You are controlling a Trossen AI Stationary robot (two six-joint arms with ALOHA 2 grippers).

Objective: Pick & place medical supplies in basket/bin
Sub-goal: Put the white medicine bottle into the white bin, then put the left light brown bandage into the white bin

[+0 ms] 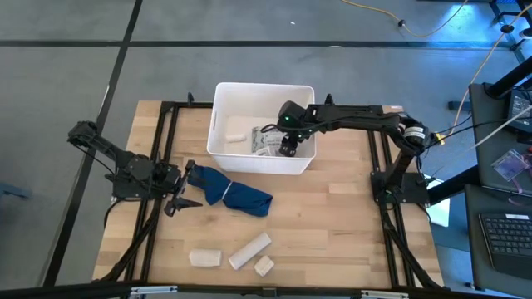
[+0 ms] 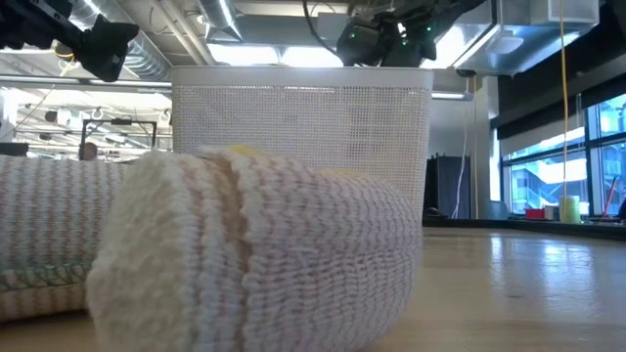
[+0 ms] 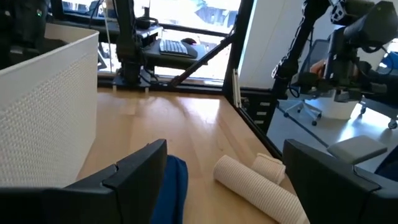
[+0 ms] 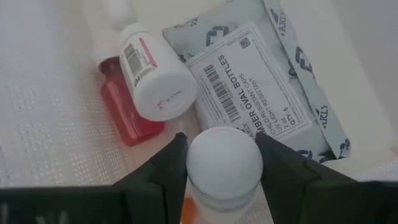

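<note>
- The right claw (image 4: pixel 224 163) is held inside the large white rectangular plastic tub (image 1: pixel 223 148), pinching a white-capped vial (image 4: pixel 222 163).
- Under it, a grey labelled flat packet (image 4: pixel 261 81), a white-capped bottle (image 4: pixel 155 78) and a red vial (image 4: pixel 127 112) are seen on the tub floor.
- The left claw (image 1: pixel 179 193) is spread beside a dark blue cloth (image 1: pixel 233 193).
- Beige bandage rolls (image 1: pixel 249 249) are left on the wooden surface (image 1: pixel 332 224), well apart from the tub.

A light wooden table (image 1: pixel 332 224) carries a tall white bin (image 1: pixel 223 124) at its far middle. A crumpled dark blue cloth (image 1: pixel 233 193) lies just in front of the bin, beside the left gripper's fingers (image 1: pixel 184 202). Three beige bandage rolls (image 1: pixel 249 249) lie near the front edge, well apart from those fingers.
</note>
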